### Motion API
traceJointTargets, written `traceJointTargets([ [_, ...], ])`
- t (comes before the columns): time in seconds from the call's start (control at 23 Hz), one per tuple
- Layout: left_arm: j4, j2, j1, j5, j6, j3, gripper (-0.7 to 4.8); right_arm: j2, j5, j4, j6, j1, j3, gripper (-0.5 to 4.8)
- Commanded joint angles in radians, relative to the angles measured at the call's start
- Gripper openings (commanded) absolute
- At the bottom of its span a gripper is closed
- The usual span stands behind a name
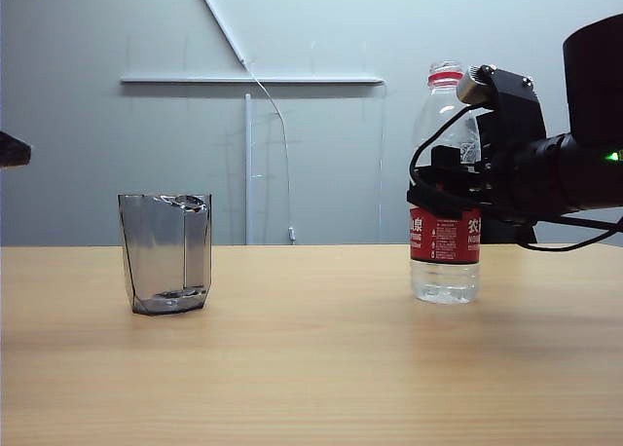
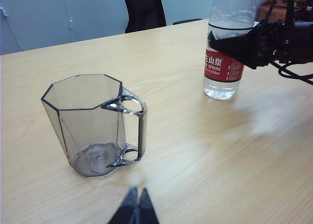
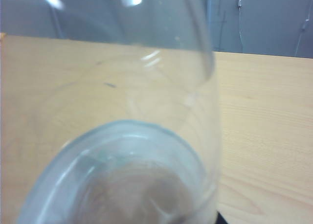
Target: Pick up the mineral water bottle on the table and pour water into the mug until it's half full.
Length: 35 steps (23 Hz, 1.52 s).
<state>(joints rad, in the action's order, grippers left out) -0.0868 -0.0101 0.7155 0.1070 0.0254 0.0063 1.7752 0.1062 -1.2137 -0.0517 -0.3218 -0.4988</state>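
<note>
Mineral water bottle (image 1: 445,237) stands upright on the right side of the pale wood table (image 1: 311,368) in the exterior view, its red neck ring uncapped at the top and its red-and-white label low on the body. The right gripper (image 1: 440,195) sits at the bottle's middle, just above the label — its black fingers flank the clear plastic, but whether they press on it or stand slightly apart cannot be told. Well apart to the left rests the mug (image 1: 167,253), smoky-grey and faceted, upright on the table. In the left wrist view, the left gripper (image 2: 135,208) hovers above the table near the mug (image 2: 93,126), its two dark fingertips drawn together with nothing between them; the mug's handle faces the bottle (image 2: 226,48), which stands farther off with the right gripper's (image 2: 234,43) black finger across its side above the label. The right wrist view is filled by the bottle's (image 3: 132,150) clear wall and its rounded shoulder, very close and blurred, with the table (image 3: 264,126) behind; only a dark fingertip is visible there, at the bottom edge.
</note>
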Motion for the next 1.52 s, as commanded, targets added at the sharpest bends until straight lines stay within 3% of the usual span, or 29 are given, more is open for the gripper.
traceJointTargets([
  [0.04, 0.013, 0.000, 0.000, -0.002, -0.003, 0.003, -0.02, -0.006, 0.031, -0.057, 0.000, -0.003, -0.006, 2.87],
  [0.26, 0.013, 0.002, -0.071, -0.002, -0.003, 0.003, -0.02, -0.059, 0.074, 0.052, 0.073, -0.062, -0.082, 2.87],
  [0.52, 0.013, 0.004, -0.185, 0.003, -0.003, 0.003, -0.02, -0.090, 0.069, 0.381, 0.249, -0.137, -0.260, 2.87],
  [0.65, 0.013, 0.004, -0.217, 0.005, -0.003, 0.003, -0.02, -0.085, 0.048, 0.688, 0.458, -0.197, -0.439, 2.86],
  [0.74, 0.013, 0.004, -0.230, 0.005, -0.003, 0.003, -0.02, -0.077, 0.019, 0.758, 0.515, -0.215, -0.496, 2.82],
  [1.09, 0.013, 0.004, -0.288, 0.005, -0.003, 0.003, -0.02, 0.001, -0.034, 0.893, 0.705, -0.259, -0.662, 2.82],
  [1.3, 0.013, 0.004, -0.288, 0.005, -0.003, 0.003, -0.02, 0.017, -0.112, 0.903, 0.901, -0.290, -0.676, 2.82],
  [1.52, 0.013, 0.004, -0.288, 0.005, -0.003, 0.003, -0.02, 0.017, -0.134, 0.900, 1.017, -0.301, -0.676, 2.82],
])
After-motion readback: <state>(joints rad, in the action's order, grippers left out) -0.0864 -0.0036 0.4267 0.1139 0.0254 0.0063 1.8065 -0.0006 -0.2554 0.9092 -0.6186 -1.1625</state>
